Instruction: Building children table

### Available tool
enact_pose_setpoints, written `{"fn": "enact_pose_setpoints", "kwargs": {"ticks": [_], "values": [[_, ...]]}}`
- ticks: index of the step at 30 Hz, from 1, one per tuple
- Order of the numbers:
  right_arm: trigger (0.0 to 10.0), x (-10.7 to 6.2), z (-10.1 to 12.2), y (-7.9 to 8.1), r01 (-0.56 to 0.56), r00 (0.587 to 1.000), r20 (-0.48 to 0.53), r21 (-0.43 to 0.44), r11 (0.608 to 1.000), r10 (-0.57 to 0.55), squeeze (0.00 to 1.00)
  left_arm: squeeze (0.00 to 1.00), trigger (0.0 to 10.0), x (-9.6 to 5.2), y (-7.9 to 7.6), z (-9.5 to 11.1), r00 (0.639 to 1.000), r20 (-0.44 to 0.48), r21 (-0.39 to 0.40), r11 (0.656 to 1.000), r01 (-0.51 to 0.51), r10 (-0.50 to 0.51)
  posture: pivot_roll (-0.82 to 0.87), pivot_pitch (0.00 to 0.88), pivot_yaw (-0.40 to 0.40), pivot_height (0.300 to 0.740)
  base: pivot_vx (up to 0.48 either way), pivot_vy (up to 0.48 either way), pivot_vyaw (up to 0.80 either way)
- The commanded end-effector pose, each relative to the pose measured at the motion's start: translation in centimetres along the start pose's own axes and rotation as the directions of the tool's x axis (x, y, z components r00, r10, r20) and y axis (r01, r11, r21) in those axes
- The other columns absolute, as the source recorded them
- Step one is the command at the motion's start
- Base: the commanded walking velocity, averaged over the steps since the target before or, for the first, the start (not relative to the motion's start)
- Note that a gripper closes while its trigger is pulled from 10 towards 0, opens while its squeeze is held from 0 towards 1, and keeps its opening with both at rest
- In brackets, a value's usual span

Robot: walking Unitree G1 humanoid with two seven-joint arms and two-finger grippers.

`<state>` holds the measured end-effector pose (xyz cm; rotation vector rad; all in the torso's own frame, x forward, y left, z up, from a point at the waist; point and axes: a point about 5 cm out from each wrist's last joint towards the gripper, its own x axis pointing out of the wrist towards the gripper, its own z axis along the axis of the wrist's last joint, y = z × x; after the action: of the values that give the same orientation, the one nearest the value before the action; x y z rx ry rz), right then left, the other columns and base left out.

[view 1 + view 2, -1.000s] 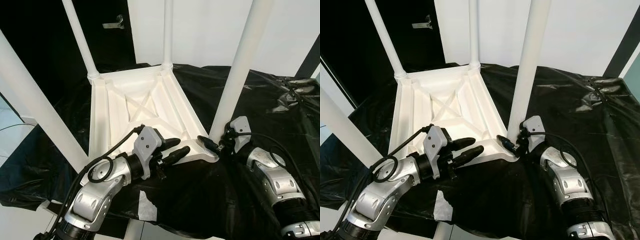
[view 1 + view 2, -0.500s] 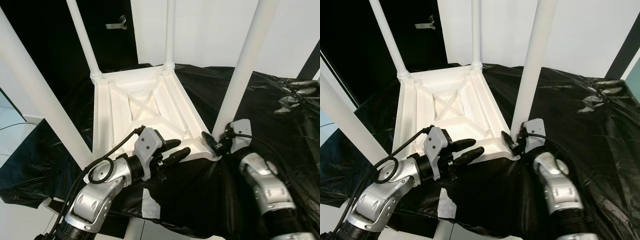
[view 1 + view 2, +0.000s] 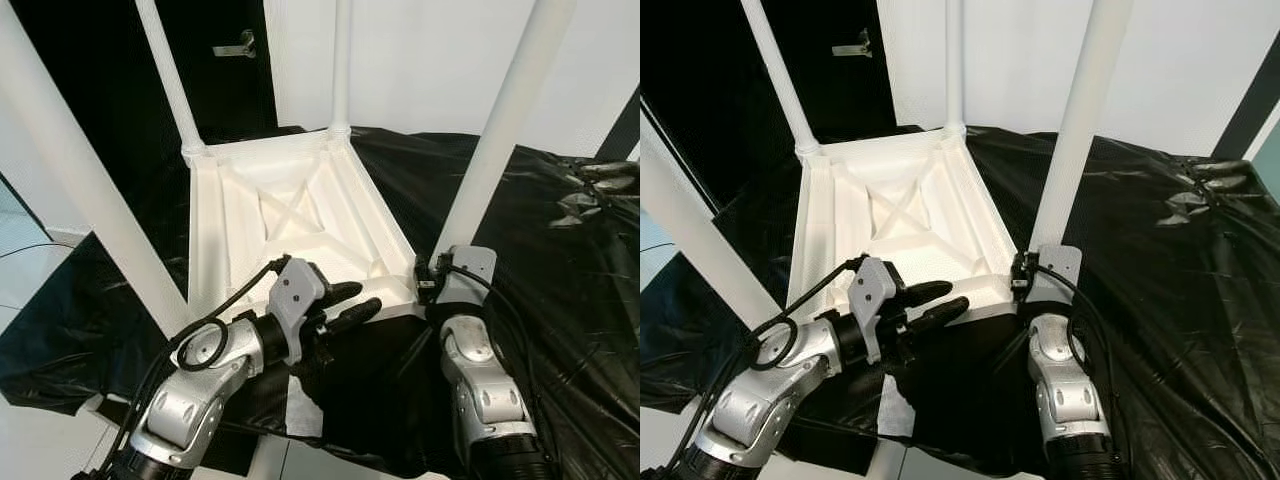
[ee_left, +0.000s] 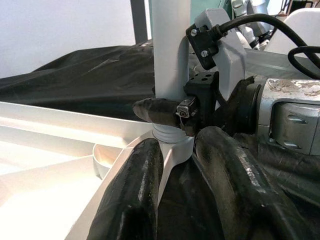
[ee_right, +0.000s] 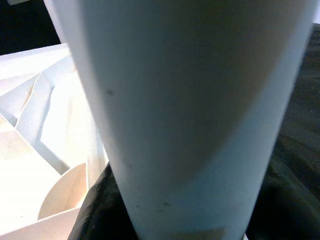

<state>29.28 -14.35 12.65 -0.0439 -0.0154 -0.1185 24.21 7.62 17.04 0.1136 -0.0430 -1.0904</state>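
One white tabletop (image 3: 300,215) lies upside down on one black sheet (image 3: 540,210). Four white legs (image 3: 510,110) stand up from it, one at each corner. Two silver arms reach in, so two grippers are counted: the left gripper (image 3: 350,303) and the right gripper (image 3: 424,280). One door handle (image 3: 233,45) shows on the dark door behind.

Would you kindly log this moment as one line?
white plastic upturned table on black sheet | right claw at near-right leg base | left claw at table edge
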Motion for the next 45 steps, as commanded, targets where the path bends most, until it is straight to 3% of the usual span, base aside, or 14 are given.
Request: {"fn": "enact_pose_setpoints", "kwargs": {"ticks": [1,7,8,9,10,21,22,29,35,36,37,38,39,45], "values": [[10.0,-0.2,-1.0,-0.4,0.017,0.998,-0.057,-0.009,1.000,-0.017,0.00,0.00,10.0,0.0,-0.1,0.3,1.000,0.002,0.008,1.000,0.002,-0.002,-0.01,0.000,-0.002,0.740,0.000,0.000,0.00],[10.0,-0.1,-0.7,0.0,0.010,0.999,-0.051,-0.009,1.000,-0.011,0.06,0.00,10.0,0.1,0.1,0.4,1.000,0.006,0.010,1.000,-0.005,0.005,-0.01,0.000,-0.005,0.740,0.000,0.000,0.00],[10.0,-0.2,-0.6,0.1,-0.009,0.999,-0.043,-0.005,1.000,0.009,0.52,0.00,10.0,0.1,0.1,0.4,1.000,0.007,0.010,1.000,-0.006,0.006,-0.01,0.000,-0.006,0.740,0.000,0.000,0.00],[10.0,-0.2,-0.6,0.1,-0.009,0.999,-0.043,-0.005,1.000,0.009,0.52,0.00,10.0,0.1,0.1,0.4,1.000,0.007,0.010,1.000,-0.006,0.006,-0.01,0.000,-0.006,0.740,0.000,0.000,0.00],[10.0,-0.3,-0.4,0.4,-0.054,0.998,-0.027,0.003,0.999,0.054,1.00,0.00,10.0,0.1,0.0,0.4,1.000,0.007,0.009,1.000,-0.006,0.006,-0.01,0.000,-0.007,0.740,0.000,0.000,0.00],[10.0,-1.2,-0.3,-1.8,-0.269,0.963,0.022,-0.018,0.963,0.270,1.00,0.00,10.0,0.0,-0.1,0.3,1.000,0.007,0.005,1.000,-0.005,0.005,-0.01,0.000,-0.002,0.740,0.000,0.000,0.00],[10.0,-1.2,-0.3,-2.3,-0.317,0.948,0.028,-0.023,0.948,0.318,0.00,0.00,10.0,0.1,-0.2,0.3,1.000,0.006,0.004,1.000,-0.001,0.001,-0.02,0.000,0.003,0.740,0.000,0.000,0.00],[10.0,-0.2,-0.1,-3.5,-0.505,0.862,0.029,-0.054,0.862,0.506,0.00,0.00,10.0,0.3,-0.1,0.1,1.000,0.002,0.006,1.000,0.011,-0.011,-0.03,0.000,0.016,0.740,0.000,0.000,0.00],[10.0,1.3,0.5,-2.4,-0.633,0.772,0.003,-0.101,0.768,0.636,0.00,0.00,10.0,0.2,0.1,0.2,1.000,0.003,0.013,1.000,0.018,-0.018,-0.03,0.000,0.019,0.740,0.000,0.000,0.00],[9.5,1.5,0.5,-2.2,-0.658,0.751,-0.010,-0.106,0.746,0.661,0.00,0.00,10.0,0.2,0.2,0.2,1.000,0.000,0.014,1.000,0.015,-0.015,-0.03,0.000,0.017,0.740,0.000,0.000,0.00],[3.6,1.6,0.4,-2.0,-0.677,0.733,-0.024,-0.123,0.726,0.680,0.00,0.00,10.0,0.1,0.3,0.1,1.000,-0.003,0.015,1.000,0.010,-0.010,-0.03,0.000,0.012,0.740,0.000,0.000,0.00],[3.6,1.6,0.4,-1.8,-0.690,0.721,-0.032,-0.129,0.712,0.693,0.00,0.00,10.0,0.0,0.3,0.0,1.000,-0.004,0.016,1.000,0.007,-0.007,-0.02,0.000,0.010,0.740,0.000,0.000,0.00],[0.0,1.6,0.2,-1.8,-0.702,0.710,-0.041,-0.130,0.700,0.703,0.00,0.00,10.0,0.0,0.3,0.0,1.000,-0.004,0.016,1.000,0.003,-0.002,-0.02,0.000,0.007,0.740,0.000,0.000,0.00],[0.0,1.6,0.0,-2.1,-0.716,0.696,-0.045,-0.117,0.688,0.717,0.00,0.00,10.0,0.0,0.3,0.1,1.000,-0.001,0.016,1.000,-0.003,0.004,-0.02,0.000,0.001,0.740,0.000,0.000,0.00]]}}
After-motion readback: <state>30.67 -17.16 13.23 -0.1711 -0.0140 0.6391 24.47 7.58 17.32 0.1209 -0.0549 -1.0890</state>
